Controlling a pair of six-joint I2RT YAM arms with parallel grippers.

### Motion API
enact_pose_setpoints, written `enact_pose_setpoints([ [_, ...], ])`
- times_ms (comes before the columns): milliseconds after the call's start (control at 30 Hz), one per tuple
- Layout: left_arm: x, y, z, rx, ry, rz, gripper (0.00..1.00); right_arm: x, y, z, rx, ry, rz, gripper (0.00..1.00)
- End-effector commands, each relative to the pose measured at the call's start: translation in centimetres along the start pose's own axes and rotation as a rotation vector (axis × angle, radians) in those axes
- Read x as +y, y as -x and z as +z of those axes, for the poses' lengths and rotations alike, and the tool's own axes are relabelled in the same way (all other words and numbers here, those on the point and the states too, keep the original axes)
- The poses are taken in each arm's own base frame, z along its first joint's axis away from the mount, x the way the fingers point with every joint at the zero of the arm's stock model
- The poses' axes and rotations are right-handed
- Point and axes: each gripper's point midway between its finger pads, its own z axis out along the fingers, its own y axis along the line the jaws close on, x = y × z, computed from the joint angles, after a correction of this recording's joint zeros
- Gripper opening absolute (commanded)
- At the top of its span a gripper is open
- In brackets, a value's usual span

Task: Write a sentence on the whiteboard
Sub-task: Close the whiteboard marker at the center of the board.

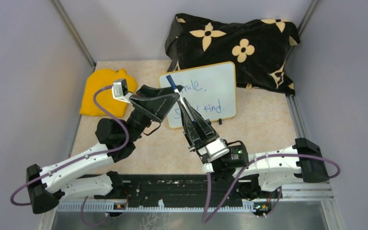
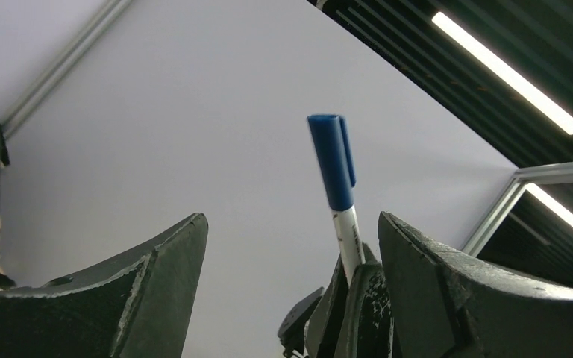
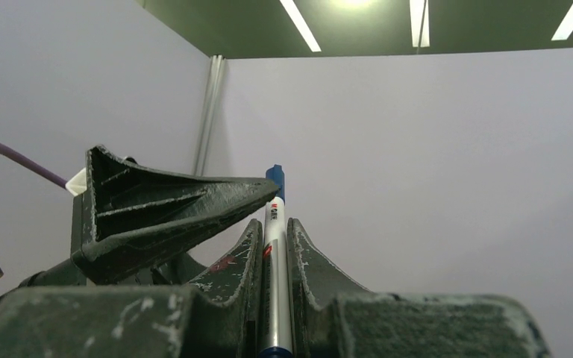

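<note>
Sentence (image 1: 195, 86) looks complete on whiteboard (image 1: 223, 72). Right tool (image 3: 272, 224) clamped on marker (image 3: 274, 298), cap (image 2: 333, 168) on. Left tool (image 2: 291, 218) apart, flanking cap. Judged wrap-up step; next: left retreats, marker down to tabletop (image 1: 261, 127).

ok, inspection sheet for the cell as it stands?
Surface: beige table, no marks seen.
Job's things: whiteboard mid-table; blue sentence on it, partly hidden by the grippers.
Clutter: yellow cloth left of the board; black flowered cloth behind it.
Grippers: right gripper shut on the capped marker; left gripper open, with the cap between its fingers; contact unclear.
Cables: purple cables loop off both arms; no snag seen.
Surroundings: grey walls, metal corner rails, dark ceiling with strip lights.
</note>
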Motion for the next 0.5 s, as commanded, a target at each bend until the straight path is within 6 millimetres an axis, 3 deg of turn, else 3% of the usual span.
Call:
enact_pose_setpoints([
  [0, -2.2, 1.8, 0.8, -0.007, -0.025, 0.182, 0.90, -0.9, 2.1, 0.7, -0.056, -0.034, 0.058, 0.00],
  [267, -4.2, 3.1, 1.3, 0.009, -0.057, 0.294, 0.91, -0.7, 2.6, 0.6, -0.057, -0.012, 0.088, 0.00],
  [467, -4.2, 3.5, 1.4, 0.009, -0.049, 0.319, 0.68, -0.4, 2.7, 0.5, -0.059, -0.001, 0.090, 0.00],
])
